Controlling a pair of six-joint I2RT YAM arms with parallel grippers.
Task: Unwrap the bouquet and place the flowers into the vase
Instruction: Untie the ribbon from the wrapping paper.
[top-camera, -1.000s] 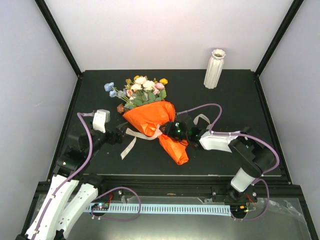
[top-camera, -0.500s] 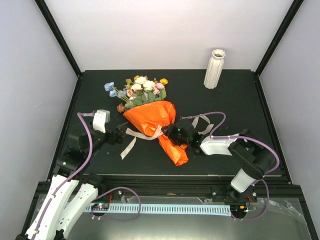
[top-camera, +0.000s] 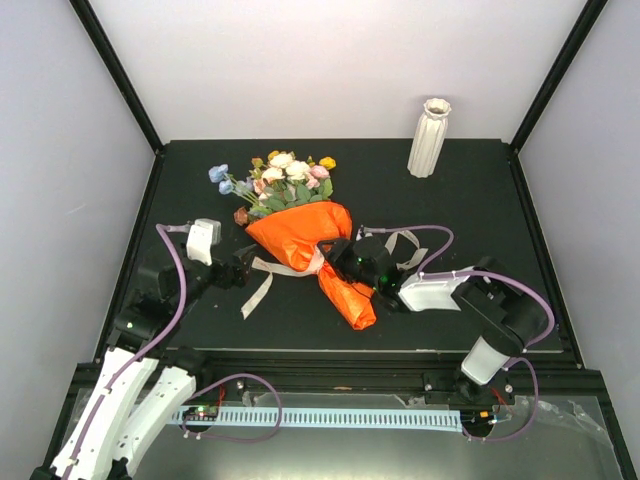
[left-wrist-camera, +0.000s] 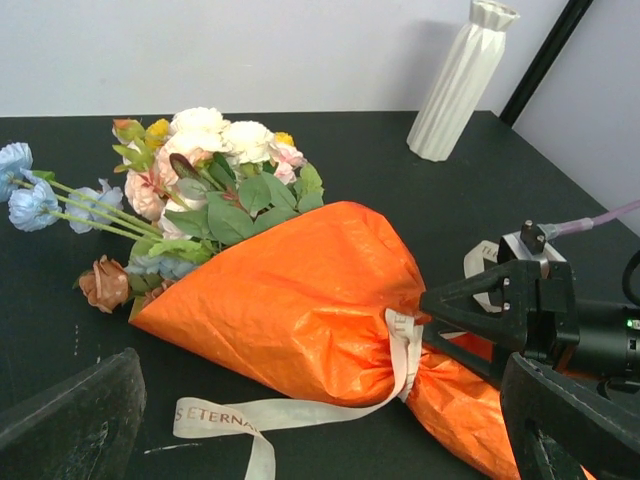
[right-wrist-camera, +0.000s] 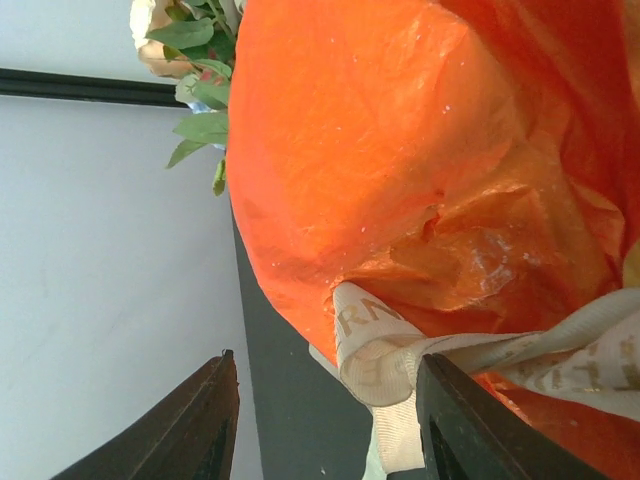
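Overhead view first: the bouquet (top-camera: 300, 235) lies on its side on the dark surface (top-camera: 470, 220), its flowers (top-camera: 285, 175) pointing to the far left and the twisted tail of orange paper (top-camera: 352, 298) pointing to the near edge. A loose end of cream ribbon (top-camera: 262, 285) trails off to the left of the tied neck. The vase (top-camera: 429, 138) stands upright at the far right, well apart from the bouquet. The left fingers (top-camera: 241, 272) are high above the surface beside the trailing ribbon, and the right fingers (top-camera: 340, 256) reach the tied neck from the right. Left wrist view: the left fingers (left-wrist-camera: 70, 420) are spread wide with nothing between them, facing the orange cone (left-wrist-camera: 290, 300); the ribbon's printed end (left-wrist-camera: 220, 415) lies on the surface in front of them, and the right fingers (left-wrist-camera: 470, 300) straddle the neck just beside the knot (left-wrist-camera: 400, 340). Right wrist view: the right fingers (right-wrist-camera: 200, 425) stand about halfway apart, with the ribbon knot (right-wrist-camera: 375, 350) between them. The knot touches one finger and is clear of the other, so nothing is clamped.
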